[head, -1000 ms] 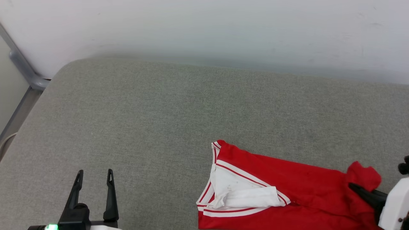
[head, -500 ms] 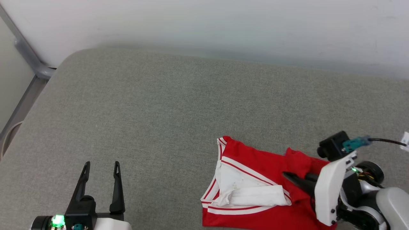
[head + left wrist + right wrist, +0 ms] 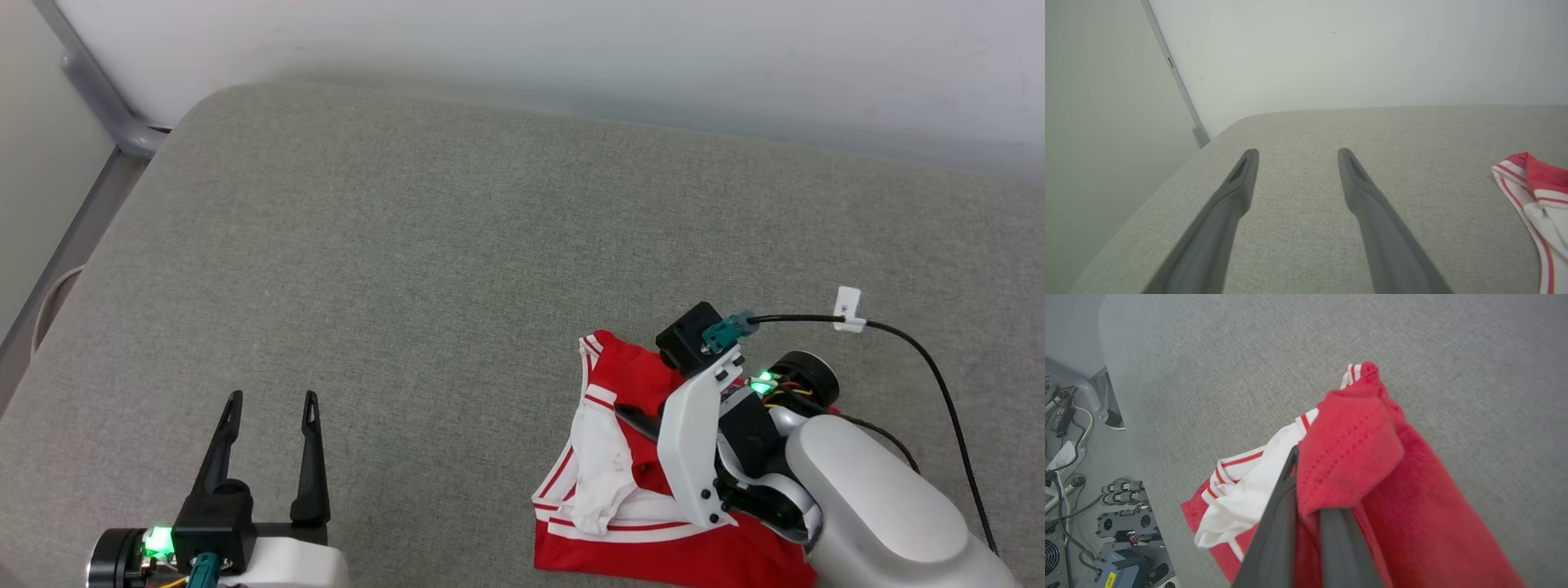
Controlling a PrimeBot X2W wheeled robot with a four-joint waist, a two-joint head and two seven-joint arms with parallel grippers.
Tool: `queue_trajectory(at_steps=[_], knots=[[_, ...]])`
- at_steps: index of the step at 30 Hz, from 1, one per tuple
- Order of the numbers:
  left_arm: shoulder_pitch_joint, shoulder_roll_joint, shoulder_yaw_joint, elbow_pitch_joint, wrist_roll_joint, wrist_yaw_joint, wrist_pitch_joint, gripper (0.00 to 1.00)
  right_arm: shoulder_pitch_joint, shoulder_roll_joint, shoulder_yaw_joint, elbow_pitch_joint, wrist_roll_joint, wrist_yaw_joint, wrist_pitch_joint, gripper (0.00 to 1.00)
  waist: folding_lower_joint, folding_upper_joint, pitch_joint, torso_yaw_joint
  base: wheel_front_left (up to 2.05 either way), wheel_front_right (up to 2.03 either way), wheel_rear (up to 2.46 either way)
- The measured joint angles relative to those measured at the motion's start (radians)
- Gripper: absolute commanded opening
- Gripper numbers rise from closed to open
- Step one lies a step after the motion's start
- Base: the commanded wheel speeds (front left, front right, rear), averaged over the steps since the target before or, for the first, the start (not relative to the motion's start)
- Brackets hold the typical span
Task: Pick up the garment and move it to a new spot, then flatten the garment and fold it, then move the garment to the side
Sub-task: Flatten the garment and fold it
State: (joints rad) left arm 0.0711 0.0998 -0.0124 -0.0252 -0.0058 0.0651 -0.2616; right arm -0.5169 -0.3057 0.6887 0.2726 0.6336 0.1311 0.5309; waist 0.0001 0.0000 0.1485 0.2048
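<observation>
A yellow sticker (image 3: pixel 1110 580) on a blue box (image 3: pixel 1128 568), lower left in the right wrist view, seems to read "008". At the head view's bottom left, the left tool (image 3: pixel 273 396) is spread and empty over the grey desk (image 3: pixel 408 269). At lower right, the right tool (image 3: pixel 625 412) is pressed together, pinching a red fold of the garment (image 3: pixel 633 377). The garment lies bunched, its long axis running across the frame toward the lower right and its striped corner pointing to the upper left.
</observation>
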Motion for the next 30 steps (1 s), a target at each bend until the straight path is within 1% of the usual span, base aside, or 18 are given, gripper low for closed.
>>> queue_trajectory(at_steps=[5,10,14,15,16,17,20,23,25,27,30], knots=[[-0.019,-0.005,-0.003,0.001,0.000,-0.004,0.000,1.00,-0.067,0.051,0.078,0.155,-0.033,0.000,-0.018,0.00,0.0000,0.0000,0.019,0.014,0.00,0.00,0.00],[-0.035,-0.008,-0.003,0.006,0.000,-0.005,0.000,1.00,-0.109,0.078,0.147,0.307,-0.063,0.000,-0.021,0.00,0.0000,0.0000,0.034,0.023,0.00,0.00,0.00],[-0.035,-0.012,-0.002,0.012,0.000,-0.005,0.000,1.00,-0.123,0.098,0.173,0.370,-0.047,0.000,-0.055,0.00,0.0000,0.0000,0.034,0.022,0.00,0.00,0.00],[-0.035,-0.012,-0.001,0.012,0.000,-0.005,0.000,1.00,-0.124,0.100,0.179,0.373,-0.037,0.000,-0.067,0.06,0.0000,0.0000,0.032,0.020,0.00,0.00,0.00],[-0.035,-0.012,0.000,0.014,0.000,-0.005,0.000,1.00,-0.123,0.102,0.181,0.371,-0.023,0.000,-0.083,0.45,0.0000,0.0000,0.029,0.018,0.00,0.00,0.00],[-0.034,-0.012,0.000,0.015,0.000,-0.005,0.000,1.00,-0.123,0.102,0.181,0.365,-0.007,0.000,-0.101,1.00,0.0000,0.0000,0.025,0.017,0.00,0.00,0.00],[-0.023,-0.011,0.003,0.016,0.001,-0.005,0.000,1.00,-0.115,0.085,0.195,0.319,0.012,0.000,-0.152,1.00,0.0000,0.0000,0.009,0.008,0.00,0.00,0.00],[-0.007,-0.007,0.007,0.017,0.003,-0.004,0.000,1.00,-0.105,0.029,0.185,0.241,0.027,0.000,-0.210,1.00,0.0000,0.0000,-0.013,-0.004,0.00,0.00,0.00],[0.005,-0.005,0.008,0.017,0.003,-0.003,0.000,1.00,-0.080,-0.007,0.156,0.184,0.046,0.000,-0.247,1.00,0.0000,0.0000,-0.027,-0.015,0.00,0.00,0.00],[0.016,-0.001,0.009,0.016,0.003,-0.003,0.000,1.00,-0.053,-0.044,0.114,0.130,0.039,0.000,-0.290,1.00,0.0000,0.0000,-0.041,-0.028,0.00,0.00,0.00],[0.030,0.004,0.010,0.015,0.005,-0.002,0.000,1.00,-0.001,-0.092,0.027,0.064,0.013,0.000,-0.350,1.00,0.0000,0.0000,-0.060,-0.049,0.00,0.00,0.00]])
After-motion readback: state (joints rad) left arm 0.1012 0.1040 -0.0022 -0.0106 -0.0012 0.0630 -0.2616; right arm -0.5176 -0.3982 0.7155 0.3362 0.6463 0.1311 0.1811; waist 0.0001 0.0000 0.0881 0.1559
